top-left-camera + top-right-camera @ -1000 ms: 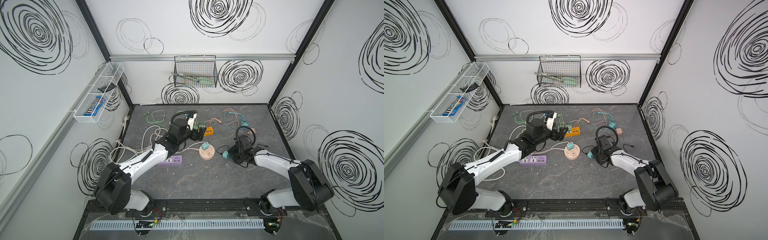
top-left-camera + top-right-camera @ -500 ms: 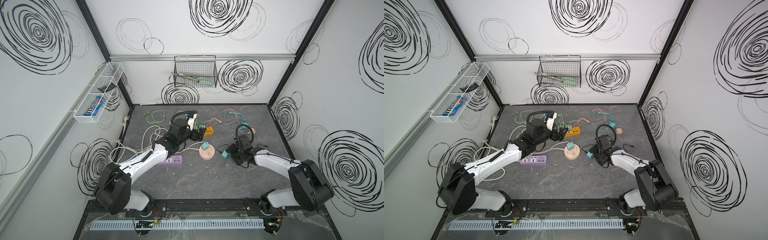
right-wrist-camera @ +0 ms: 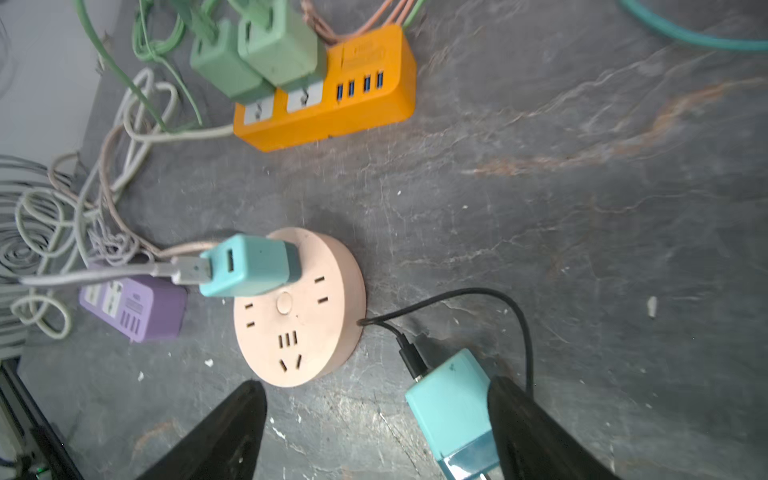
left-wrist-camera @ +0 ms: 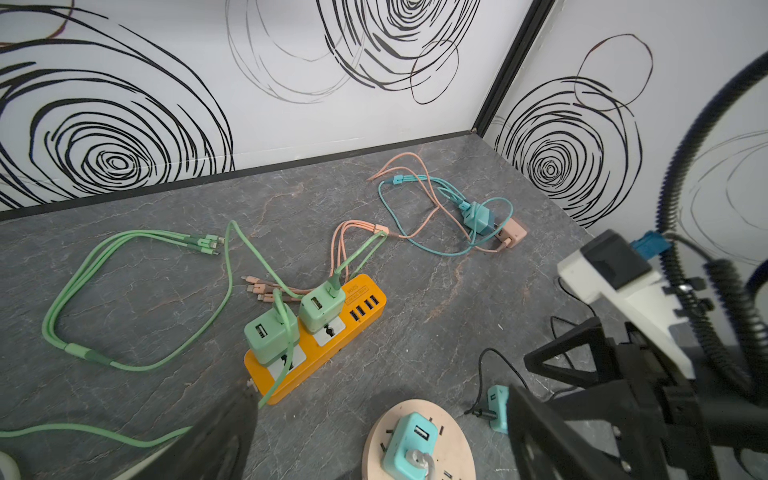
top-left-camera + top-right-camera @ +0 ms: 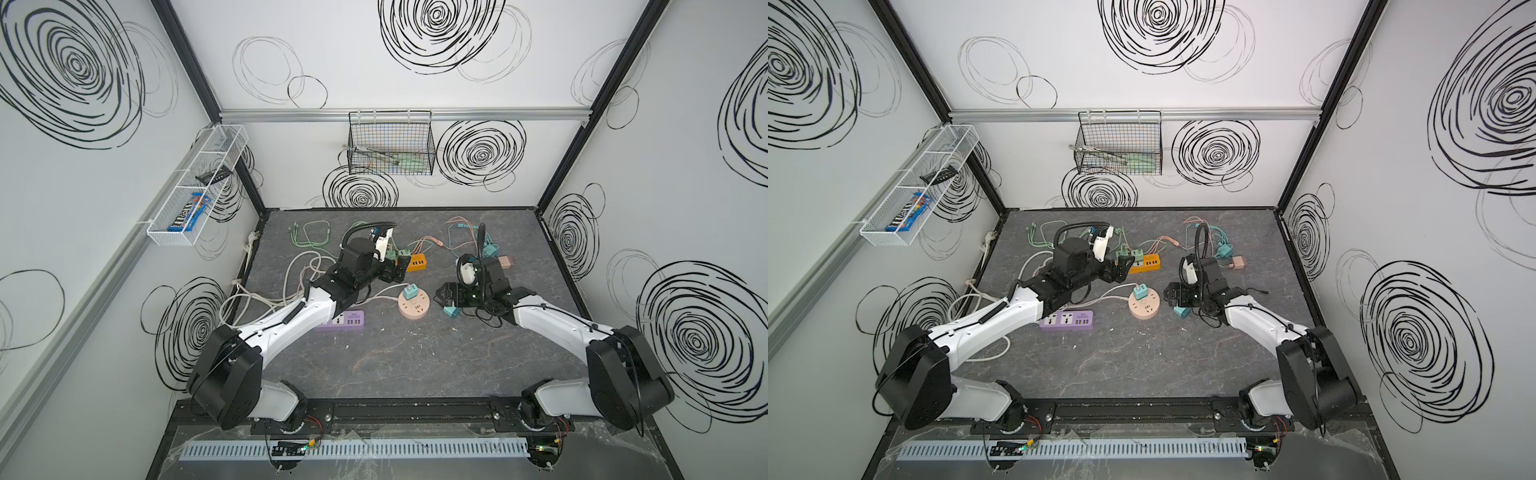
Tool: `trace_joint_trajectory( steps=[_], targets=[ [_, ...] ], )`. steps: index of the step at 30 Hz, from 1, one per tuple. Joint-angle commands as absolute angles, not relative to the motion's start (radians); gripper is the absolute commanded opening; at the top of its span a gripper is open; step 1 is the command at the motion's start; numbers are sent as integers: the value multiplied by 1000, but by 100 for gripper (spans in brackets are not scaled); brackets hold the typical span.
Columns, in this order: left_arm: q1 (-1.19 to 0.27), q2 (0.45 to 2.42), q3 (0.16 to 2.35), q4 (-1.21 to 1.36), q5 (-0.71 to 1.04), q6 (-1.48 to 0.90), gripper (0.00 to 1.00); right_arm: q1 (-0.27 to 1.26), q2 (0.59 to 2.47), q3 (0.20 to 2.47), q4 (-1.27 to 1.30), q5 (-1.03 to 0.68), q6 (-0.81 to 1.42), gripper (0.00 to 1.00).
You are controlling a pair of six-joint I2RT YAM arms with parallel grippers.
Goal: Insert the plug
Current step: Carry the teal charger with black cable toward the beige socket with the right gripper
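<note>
1. Working, by the look of it, at the grasping step: plug (image 3: 451, 405) lying loose on the table (image 3: 582, 208), not yet inserted.
2. Lying just right of the round hub (image 3: 316, 340), near it but not touching it, inside the spread of the right gripper (image 3: 374, 390) and lying below the open fingers, touching neither.
3. Showing the right gripper's fingers wide apart and gripping nothing; showing the left gripper (image 4: 380, 392) equally wide and empty, hovering just left of the strip (image 4: 332, 357), well clear of the plug.
4. Lying on its side, long axis flat on the table and running roughly left to right: port end, with the black cord (image 3: 457, 299) in it, facing left toward the hub; darker prong end facing right, toward the right arm. Prongs themselves sitting at the frame edge, too cropped to read clearly.
5. Calling next, most likely, for closing on the plug's two flat sides, lifting, and turning the prong end downward.
6. Then calling for lining up over a free slot pair on the hub, avoiding the charger (image 3: 249, 266) already seated on its far-left part, and minding the cord trailing beside the hub's rim.
</note>
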State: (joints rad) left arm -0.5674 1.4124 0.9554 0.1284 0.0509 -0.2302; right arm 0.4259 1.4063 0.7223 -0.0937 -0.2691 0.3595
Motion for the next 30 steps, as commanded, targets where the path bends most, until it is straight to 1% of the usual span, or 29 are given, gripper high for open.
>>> trace_joint_trajectory(
  steps=[1,6,11,16,21,24,30],
  targets=[
    [-565,1401,954,151,39,-214,96,421,1437,752,-117,-304,259,89],
    [-565,1401,957,142,34,-207,96,421,1488,776,-145,-265,234,89],
    [-565,1406,960,142,35,-207,96,431,1524,765,-173,-302,230,89],
    [-566,1416,966,133,47,-203,96,461,1504,739,-203,-294,239,88],
    [-569,1428,979,122,62,-197,96,501,1442,701,-228,-218,258,87],
    [-571,1433,982,120,62,-198,96,526,1440,693,-257,-160,270,84],
    [-574,1433,985,122,52,-200,96,593,1504,731,-304,6,316,74]
  ],
)
